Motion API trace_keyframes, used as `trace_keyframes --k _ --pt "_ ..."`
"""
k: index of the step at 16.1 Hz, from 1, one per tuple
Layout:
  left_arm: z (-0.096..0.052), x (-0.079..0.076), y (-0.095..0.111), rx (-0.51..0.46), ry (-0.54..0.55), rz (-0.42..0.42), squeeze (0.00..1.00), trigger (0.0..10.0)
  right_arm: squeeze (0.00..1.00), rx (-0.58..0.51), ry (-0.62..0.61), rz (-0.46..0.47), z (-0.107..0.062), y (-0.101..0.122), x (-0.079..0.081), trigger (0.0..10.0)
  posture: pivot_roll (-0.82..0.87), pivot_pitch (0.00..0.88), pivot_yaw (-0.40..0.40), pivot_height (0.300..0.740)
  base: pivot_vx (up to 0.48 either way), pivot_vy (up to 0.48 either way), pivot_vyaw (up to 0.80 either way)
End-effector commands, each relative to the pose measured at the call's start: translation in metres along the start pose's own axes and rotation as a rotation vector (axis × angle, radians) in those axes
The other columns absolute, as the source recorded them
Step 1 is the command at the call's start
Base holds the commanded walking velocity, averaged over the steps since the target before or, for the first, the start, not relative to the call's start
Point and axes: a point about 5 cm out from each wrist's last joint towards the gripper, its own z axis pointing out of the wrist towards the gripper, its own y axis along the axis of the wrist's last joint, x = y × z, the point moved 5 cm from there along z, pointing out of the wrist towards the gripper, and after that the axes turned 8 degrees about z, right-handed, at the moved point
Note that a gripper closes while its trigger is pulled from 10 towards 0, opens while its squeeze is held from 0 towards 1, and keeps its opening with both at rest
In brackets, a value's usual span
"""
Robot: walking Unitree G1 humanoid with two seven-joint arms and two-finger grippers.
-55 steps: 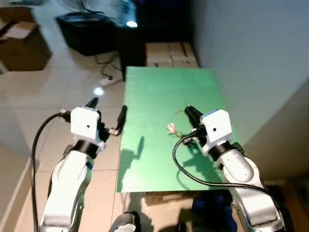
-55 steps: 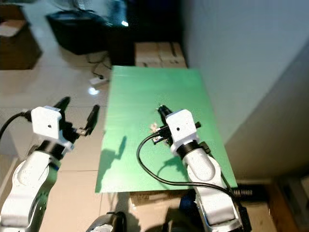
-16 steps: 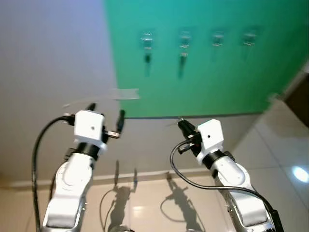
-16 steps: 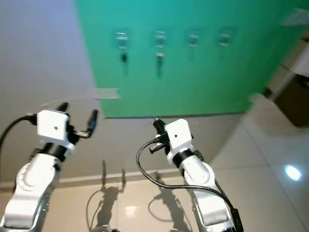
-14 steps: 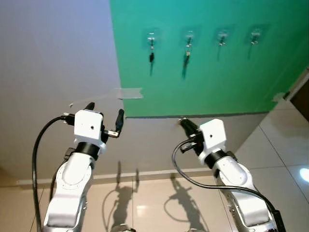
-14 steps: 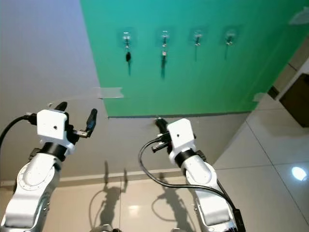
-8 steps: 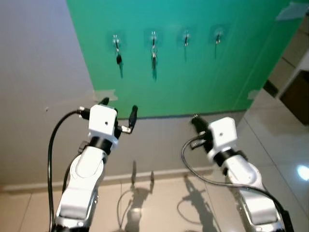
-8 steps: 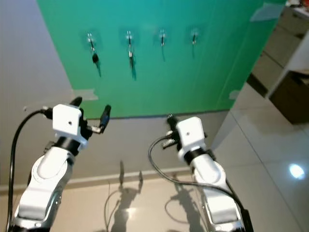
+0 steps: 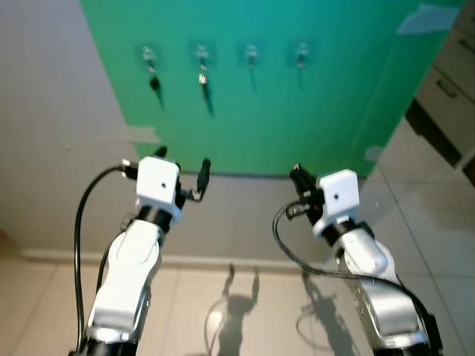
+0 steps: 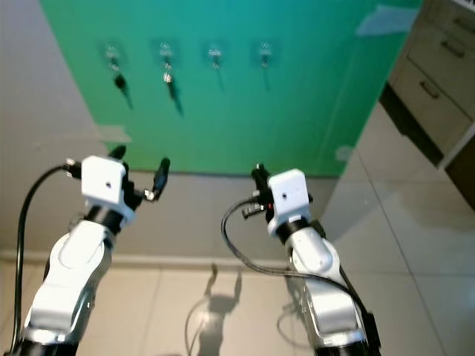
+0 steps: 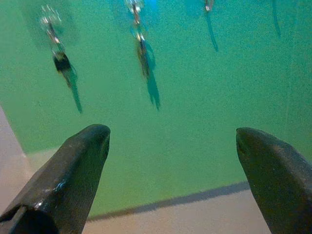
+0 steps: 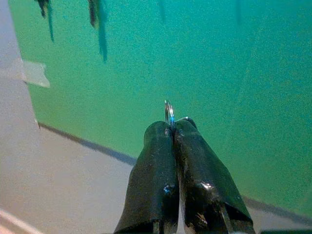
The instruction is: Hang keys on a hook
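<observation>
Right end effector [image 12: 170, 127] pinching thin metal key ring [image 12: 168, 112], left end effector [image 11: 170, 141] spread wide, matte green board [image 9: 319, 111]

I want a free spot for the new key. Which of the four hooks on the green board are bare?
The two rightmost hooks are bare. The two on the left each carry a hanging key, the leftmost one with a black head.

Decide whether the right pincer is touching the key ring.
Touching. In the right wrist view the right pincer has its two black fingers pressed together, with the silver key ring pinched between their tips.
</observation>
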Motion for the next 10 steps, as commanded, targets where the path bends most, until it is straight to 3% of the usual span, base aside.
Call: trace_keyframes --k 1,3,6,10 --pt "0.000 0.007 0.000 -0.003 0.010 0.002 0.00 10.0 0.00 -0.024 0.010 0.014 0.001 0.006 0.004 10.0 -0.08 0.057 0.039 0.740 0.000 0.000 0.00" --pt "0.001 0.006 0.004 -0.022 -0.017 -0.003 0.00 10.0 0.00 -0.024 0.009 0.021 0.002 0.006 0.005 10.0 -0.08 0.062 0.043 0.740 0.000 0.000 0.00" --pt "0.000 0.002 0.002 -0.017 -0.043 0.002 0.00 10.0 0.00 -0.019 -0.045 0.000 0.002 0.005 -0.003 10.0 -0.08 0.065 0.046 0.740 0.306 0.000 0.00" --pt "0.001 0.000 0.003 -0.021 -0.058 0.004 0.00 10.0 0.00 -0.029 -0.061 -0.003 0.004 0.009 -0.006 10.0 -0.08 0.065 0.047 0.740 0.373 0.000 0.80"
